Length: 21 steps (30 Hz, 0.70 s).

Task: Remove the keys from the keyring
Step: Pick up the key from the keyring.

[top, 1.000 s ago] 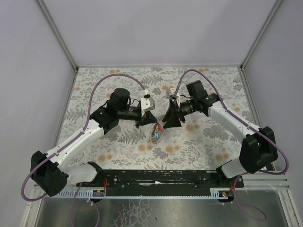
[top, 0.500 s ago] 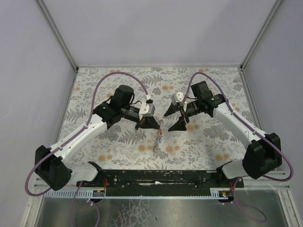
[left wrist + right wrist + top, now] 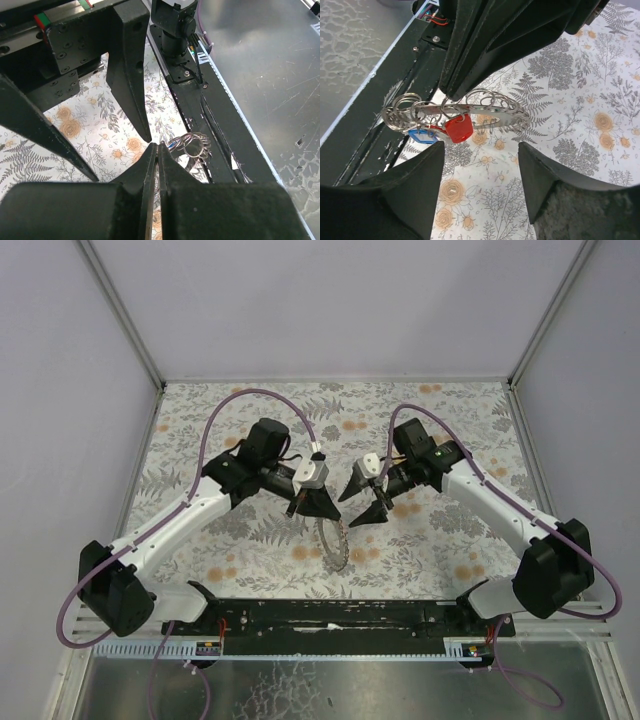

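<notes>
L gripper point(image 3: 321, 510) clenched on the keyring point(image 3: 333, 542) at its top rim. Ring hangs edge-on over the floral table point(image 3: 450, 550), long axis 12 to 5 o'clock in top view. Red key point(image 3: 459, 129) and blue key point(image 3: 422, 135) dangle under it. R gripper point(image 3: 347, 511) at 3 o'clock of L's tips, jaws spread, clear of ring.

walls point(image 3: 330, 300): plain pale lilac | table point(image 3: 470, 410): grey floral cloth | light: even

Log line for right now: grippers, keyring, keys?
left gripper: shut on keyring | right gripper: open beside keyring, not touching | red key, blue key: on keyring
</notes>
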Available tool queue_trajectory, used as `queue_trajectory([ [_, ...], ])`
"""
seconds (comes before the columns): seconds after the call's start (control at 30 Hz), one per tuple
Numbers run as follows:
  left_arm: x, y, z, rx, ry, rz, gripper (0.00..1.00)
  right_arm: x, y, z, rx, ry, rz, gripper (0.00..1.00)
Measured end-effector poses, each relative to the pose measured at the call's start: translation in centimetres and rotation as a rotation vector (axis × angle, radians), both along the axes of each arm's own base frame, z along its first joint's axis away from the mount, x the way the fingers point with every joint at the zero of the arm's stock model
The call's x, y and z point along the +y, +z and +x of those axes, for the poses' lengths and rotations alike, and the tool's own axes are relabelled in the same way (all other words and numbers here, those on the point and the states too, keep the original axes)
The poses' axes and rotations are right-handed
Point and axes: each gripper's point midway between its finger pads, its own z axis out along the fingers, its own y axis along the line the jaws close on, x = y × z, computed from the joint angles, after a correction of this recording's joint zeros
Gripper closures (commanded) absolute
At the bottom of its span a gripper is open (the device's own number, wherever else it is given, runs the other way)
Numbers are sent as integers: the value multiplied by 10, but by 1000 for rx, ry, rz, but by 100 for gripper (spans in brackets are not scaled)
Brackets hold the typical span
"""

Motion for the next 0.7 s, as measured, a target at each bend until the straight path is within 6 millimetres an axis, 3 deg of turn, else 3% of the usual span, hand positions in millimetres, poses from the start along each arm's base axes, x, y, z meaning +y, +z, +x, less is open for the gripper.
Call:
queue_trajectory([
  [0.4, 3, 7, -5, -40, 2, -8, 100, -2, 16, -15, 103, 12, 13, 55],
  [0.7, 3, 9, -6, -68, 15, -3, 100, 0, 25, -25, 198, 26, 32, 63],
])
